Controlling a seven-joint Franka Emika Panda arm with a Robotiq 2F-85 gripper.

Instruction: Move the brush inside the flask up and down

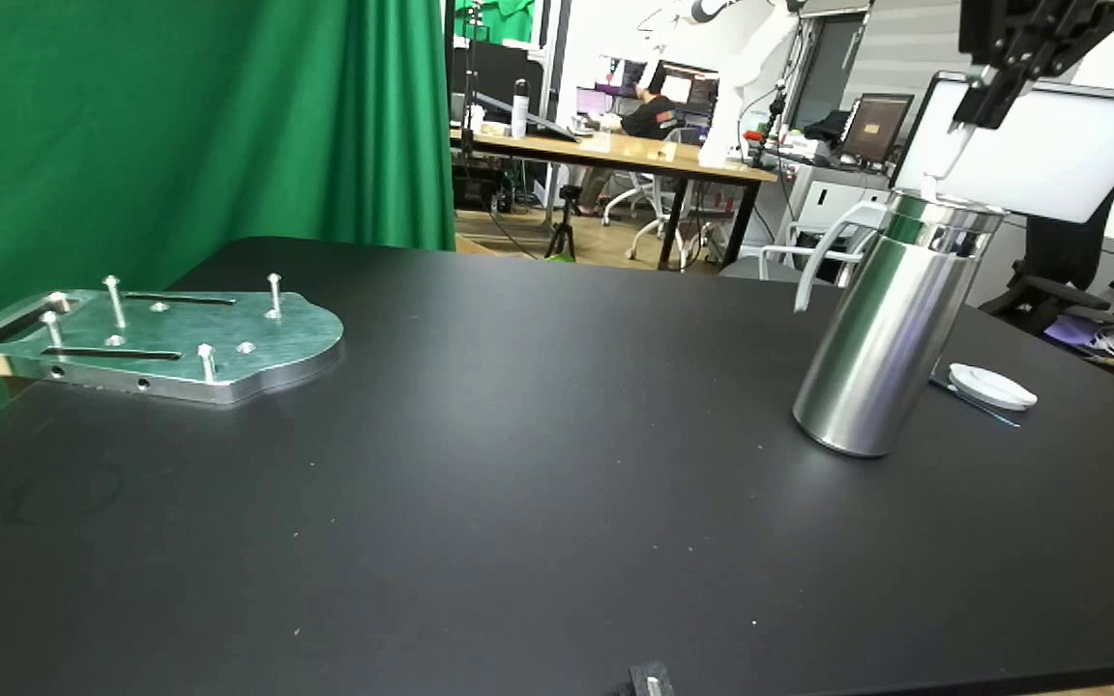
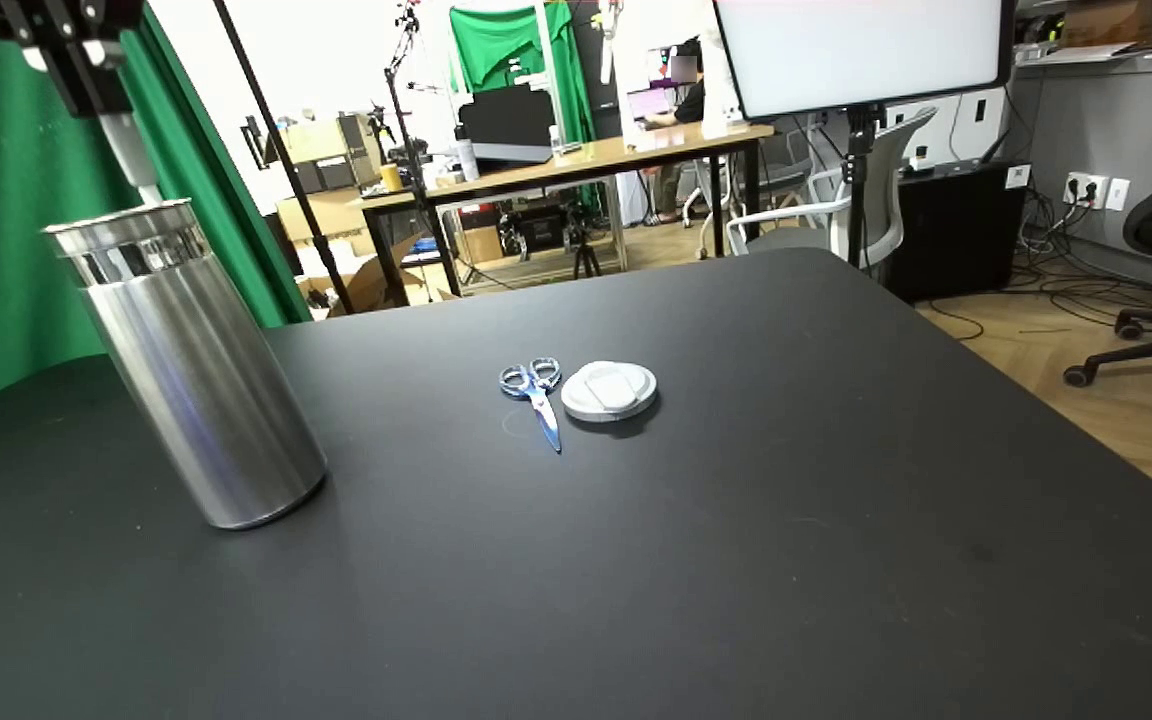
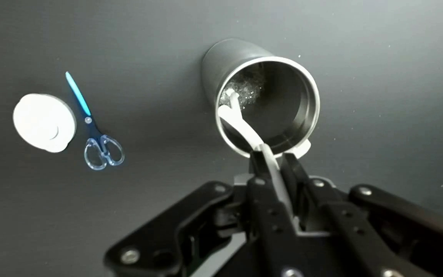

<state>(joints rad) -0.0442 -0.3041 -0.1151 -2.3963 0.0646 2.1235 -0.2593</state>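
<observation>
A brushed-steel flask (image 1: pixel 891 338) with a white handle (image 1: pixel 835 240) stands open-topped on the black table. It also shows in an exterior view (image 2: pixel 211 390) and in the wrist view (image 3: pixel 225 63). The brush (image 3: pixel 246 130) has a white stem that runs down into the flask mouth near the rim. Its bristles show inside the flask against one wall; the lower end is hidden. My gripper (image 3: pixel 274 156) is shut on the brush handle, above the flask mouth. In both exterior views the gripper (image 1: pixel 982 108) and the handle (image 2: pixel 128 150) show over the rim.
Scissors (image 3: pixel 95 129) and a white round lid (image 3: pixel 44 122) lie on the table beside the flask. A metal plate with upright bolts (image 1: pixel 180 333) lies at the far side of the table near the green curtain (image 1: pixel 228 116). A large monitor (image 1: pixel 1050 145) stands behind the table.
</observation>
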